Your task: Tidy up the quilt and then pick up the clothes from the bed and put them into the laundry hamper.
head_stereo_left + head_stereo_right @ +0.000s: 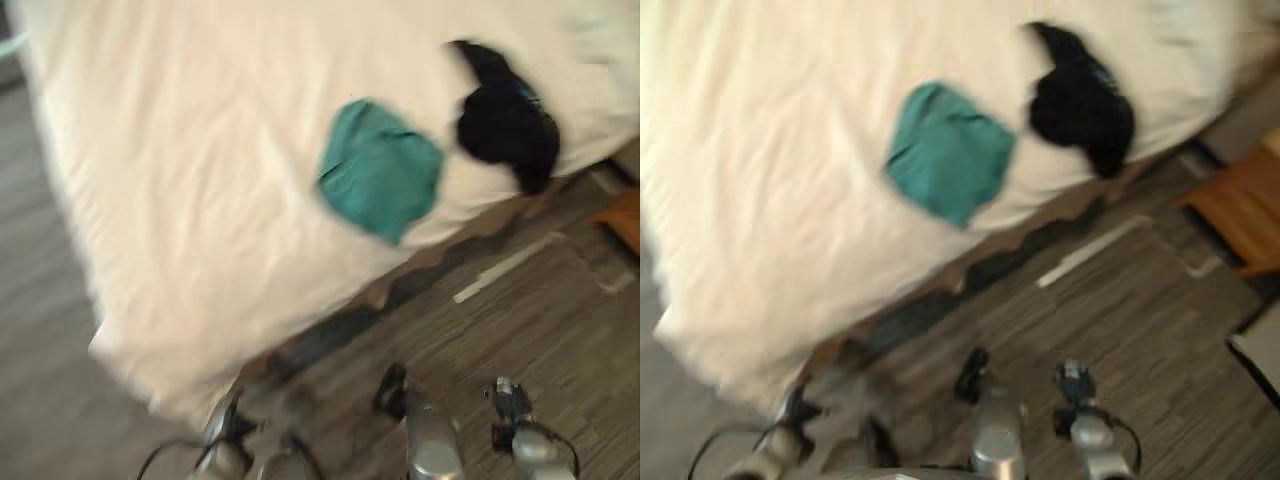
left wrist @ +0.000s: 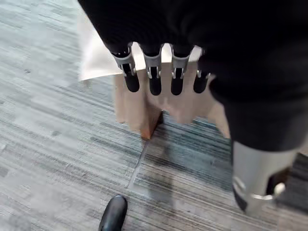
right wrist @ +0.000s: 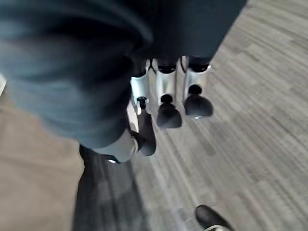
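Note:
A white quilt [image 1: 200, 170] covers the bed and hangs over its near edge. On it lie a teal garment [image 1: 380, 170] and, just to its right, a black garment [image 1: 505, 120] close to the bed's edge. Both hands hang low over the floor in front of the bed, away from the clothes. My left hand [image 2: 155, 72] has straight fingers that hold nothing, with the quilt's corner [image 2: 96, 57] and the brown bed base [image 2: 144, 108] beyond them. My right hand [image 3: 166, 91] has relaxed fingers over the grey floor, also holding nothing.
Grey wood-pattern floor [image 1: 520, 330] runs along the bed's near side, with a white strip [image 1: 505, 268] lying on it. An orange-brown wooden piece of furniture [image 1: 1240, 215] stands at the right, past the bed's corner.

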Available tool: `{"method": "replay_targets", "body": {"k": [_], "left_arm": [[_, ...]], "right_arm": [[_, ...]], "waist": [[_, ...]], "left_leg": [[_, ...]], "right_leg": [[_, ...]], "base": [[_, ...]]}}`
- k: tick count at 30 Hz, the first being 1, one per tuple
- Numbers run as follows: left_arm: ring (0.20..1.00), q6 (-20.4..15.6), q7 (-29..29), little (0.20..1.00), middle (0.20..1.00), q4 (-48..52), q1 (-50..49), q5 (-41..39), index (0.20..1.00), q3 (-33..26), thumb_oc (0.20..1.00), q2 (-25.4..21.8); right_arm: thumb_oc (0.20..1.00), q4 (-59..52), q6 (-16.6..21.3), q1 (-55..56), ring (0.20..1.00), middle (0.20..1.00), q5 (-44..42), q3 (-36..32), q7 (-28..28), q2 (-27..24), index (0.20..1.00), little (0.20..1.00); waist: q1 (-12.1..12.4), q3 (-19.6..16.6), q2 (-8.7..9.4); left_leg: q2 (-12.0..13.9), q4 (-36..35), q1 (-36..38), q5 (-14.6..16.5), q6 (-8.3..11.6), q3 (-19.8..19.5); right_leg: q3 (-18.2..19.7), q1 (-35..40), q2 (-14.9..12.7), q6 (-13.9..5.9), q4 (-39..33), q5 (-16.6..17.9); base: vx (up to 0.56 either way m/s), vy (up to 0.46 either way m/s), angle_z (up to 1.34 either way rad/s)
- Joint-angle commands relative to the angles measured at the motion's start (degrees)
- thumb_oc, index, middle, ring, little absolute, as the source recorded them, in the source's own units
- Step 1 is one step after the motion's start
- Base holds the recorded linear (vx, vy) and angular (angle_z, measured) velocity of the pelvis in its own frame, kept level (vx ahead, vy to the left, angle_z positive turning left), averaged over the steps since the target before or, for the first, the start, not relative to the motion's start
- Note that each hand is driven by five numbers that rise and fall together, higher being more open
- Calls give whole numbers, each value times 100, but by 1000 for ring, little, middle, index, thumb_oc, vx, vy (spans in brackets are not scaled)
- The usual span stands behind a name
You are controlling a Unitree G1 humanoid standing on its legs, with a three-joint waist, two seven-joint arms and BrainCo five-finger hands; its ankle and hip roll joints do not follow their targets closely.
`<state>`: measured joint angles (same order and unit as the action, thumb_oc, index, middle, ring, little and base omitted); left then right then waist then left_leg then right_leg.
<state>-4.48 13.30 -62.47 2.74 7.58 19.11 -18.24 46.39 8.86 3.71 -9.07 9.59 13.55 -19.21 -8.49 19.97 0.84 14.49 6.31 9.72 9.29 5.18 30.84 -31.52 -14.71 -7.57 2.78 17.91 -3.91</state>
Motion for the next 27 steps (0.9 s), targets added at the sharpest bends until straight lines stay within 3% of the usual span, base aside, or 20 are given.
{"method": "replay_targets", "body": {"k": [1, 2, 3, 4, 6, 7, 8, 11, 13, 14, 15, 17, 19, 20, 21, 22, 23, 24, 25, 27], "left_arm": [[1000, -52, -130, 1000, 1000, -56, 284, 333, 1000, 173, 1000, 144], [1000, -62, -132, 1000, 1000, -37, 316, 309, 1000, 221, 1000, 194], [1000, -77, -75, 1000, 1000, 61, 471, 194, 1000, 397, 1000, 307], [1000, -78, -74, 1000, 1000, 59, 474, 193, 1000, 400, 1000, 304], [1000, -128, 24, 1000, 1000, 144, 636, 81, 1000, 550, 1000, 436], [1000, -128, 24, 1000, 1000, 143, 636, 81, 1000, 550, 1000, 436], [1000, -180, 103, 1000, 1000, 167, 891, -25, 1000, 690, 1000, 580], [1000, -251, 108, 1000, 1000, 200, 1123, -103, 1000, 874, 1000, 780], [1000, -270, 97, 1000, 1000, 162, 1176, -35, 1000, 980, 1000, 820], [1000, -269, 11, 1000, 1000, 134, 1191, 67, 1000, 1116, 1000, 899], [1000, -262, -34, 1000, 1000, 186, 1190, 147, 1000, 1213, 1000, 912], [1000, -279, -30, 1000, 1000, 318, 1186, 182, 1000, 1266, 1000, 892], [1000, -266, -69, 1000, 1000, 356, 1086, 185, 1000, 1279, 1000, 871], [1000, -257, -36, 1000, 1000, 416, 1068, 234, 1000, 1280, 1000, 872], [1000, -257, -36, 1000, 1000, 416, 1067, 234, 1000, 1280, 1000, 872], [1000, -180, 36, 1000, 1000, 368, 1072, 293, 1000, 1267, 1000, 779], [1000, -125, 68, 1000, 1000, 251, 1034, 330, 1000, 1209, 1000, 733], [1000, -117, 82, 1000, 1000, 14, 992, 479, 1000, 1137, 1000, 678], [1000, -123, 85, 1000, 1000, 5, 990, 483, 1000, 1134, 1000, 682], [1000, -126, 24, 1000, 1000, -212, 948, 571, 1000, 1055, 1000, 603]], "right_arm": [[1000, 784, -53, -258, 1000, 1000, 16, 346, -308, 143, 1000, 1000], [1000, 952, -99, -268, 1000, 1000, 87, 424, -308, 150, 1000, 1000], [1000, 1224, -203, -407, 1000, 1000, 297, 642, -245, 161, 1000, 1000], [1000, 1228, -201, -411, 1000, 1000, 299, 639, -243, 167, 1000, 1000], [1000, 1448, -296, -513, 1000, 1000, 534, 826, -220, 191, 1000, 1000], [1000, 1448, -296, -513, 1000, 1000, 535, 826, -220, 191, 1000, 1000], [1000, 1783, -417, -673, 1000, 1000, 817, 1022, -161, 220, 1000, 1000], [1000, 1997, -451, -774, 1000, 1000, 1006, 1172, -114, 212, 1000, 1000], [1000, 2038, -460, -793, 1000, 1000, 1044, 1177, -109, 191, 1000, 1000], [1000, 2024, -446, -777, 1000, 1000, 968, 1060, -115, 166, 1000, 1000], [1000, 1996, -419, -677, 1000, 1000, 876, 981, -118, 165, 1000, 1000], [1000, 1940, -397, -494, 1000, 1000, 762, 883, -101, 213, 1000, 1000], [1000, 1966, -420, -301, 1000, 1000, 744, 735, -164, 242, 1000, 1000], [1000, 1983, -416, -266, 1000, 1000, 723, 613, -150, 252, 1000, 1000], [1000, 1983, -416, -265, 1000, 1000, 723, 613, -150, 251, 1000, 1000], [1000, 1972, -436, -291, 1000, 1000, 634, 488, -139, 272, 1000, 1000], [1000, 1977, -415, -285, 1000, 1000, 479, 384, -124, 312, 1000, 1000], [1000, 1962, -362, -274, 1000, 1000, 344, 346, -105, 370, 1000, 1000], [1000, 1965, -359, -272, 1000, 1000, 342, 351, -104, 369, 1000, 1000], [1000, 1978, -343, -277, 1000, 1000, 231, 345, -124, 402, 1000, 1000]], "waist": [[-28, -439, 143], [-25, -453, 149], [164, -388, 356], [163, -383, 345], [450, -333, 608], [446, -340, 610], [658, -274, 629], [812, -359, 441], [823, -399, 394], [711, -476, 230], [659, -476, 176], [654, -509, 184], [637, -565, 136], [593, -505, 119], [596, -512, 116], [452, -344, 20], [321, -281, -126], [144, -227, -182], [114, -209, -177], [-84, -242, -141]], "left_leg": [[-51, 731, -533, -319, 241, -115], [68, 1161, -563, -672, 326, -248], [64, 2495, -961, -1419, 356, -1227], [88, 2537, -983, -1402, 364, -1244], [-878, 3201, -1777, -875, 21, -2565], [-882, 3199, -1784, -878, 21, -2566], [-1305, 3063, -2000, -520, -51, -3268], [-1440, 1450, -1850, -377, -92, -4066], [-1420, 926, -1776, -434, -59, -4154], [-968, 98, -1793, -851, 65, -3735], [-758, -170, -1767, -1013, 91, -3390], [-719, -145, -1650, -1031, 77, -3184], [-944, -200, -1481, -826, -76, -3074], [-1083, -218, -1354, -711, -158, -2913], [-1080, -218, -1362, -712, -157, -2911], [-1131, -289, -1096, -646, -250, -2838], [-1077, -465, -826, -638, -274, -2926], [-1133, -749, -471, -580, -249, -3064], [-1136, -774, -425, -568, -248, -3090], [-1308, -984, -86, -391, -234, -3237]], "right_leg": [[812, 733, -131, -844, -908, -99], [968, 885, 47, -751, -1050, -178], [1458, 1135, 358, -449, -1399, -95], [1451, 1136, 376, -442, -1402, -96], [2261, 1293, 366, -448, -1534, -33], [2259, 1287, 363, -449, -1533, -33], [2860, 1428, 465, -545, -1674, -23], [3507, 1671, 595, -727, -1976, -50], [3743, 1767, 614, -780, -2056, -54], [3854, 1903, 586, -855, -2113, -156], [3843, 1997, 536, -879, -2102, -253], [3887, 2111, 477, -893, -1848, -420], [3758, 2060, 463, -998, -842, -649], [3590, 1776, 332, -1251, -71, -363], [3592, 1767, 335, -1250, -71, -360], [3440, 1185, 189, -1455, 1204, 405], [3478, 800, 418, -1444, 1545, 507], [3450, 412, 623, -1354, 1142, 137], [3424, 454, 611, -1351, 1154, 92], [3249, 242, 674, -1232, -174, 109]], "base": [[346, -149, -165], [259, -248, -158], [253, -230, -106], [250, -157, -112], [149, 34, -184], [223, 90, -267], [309, 134, -177], [354, 182, -197], [336, 227, -214], [394, 285, -151], [499, 330, -128], [401, 186, -116], [397, 196, -89], [237, 133, -8], [331, 145, 15], [400, 165, 8], [706, 169, 30], [488, 75, 11], [520, -22, 20], [555, -61, 65]]}}
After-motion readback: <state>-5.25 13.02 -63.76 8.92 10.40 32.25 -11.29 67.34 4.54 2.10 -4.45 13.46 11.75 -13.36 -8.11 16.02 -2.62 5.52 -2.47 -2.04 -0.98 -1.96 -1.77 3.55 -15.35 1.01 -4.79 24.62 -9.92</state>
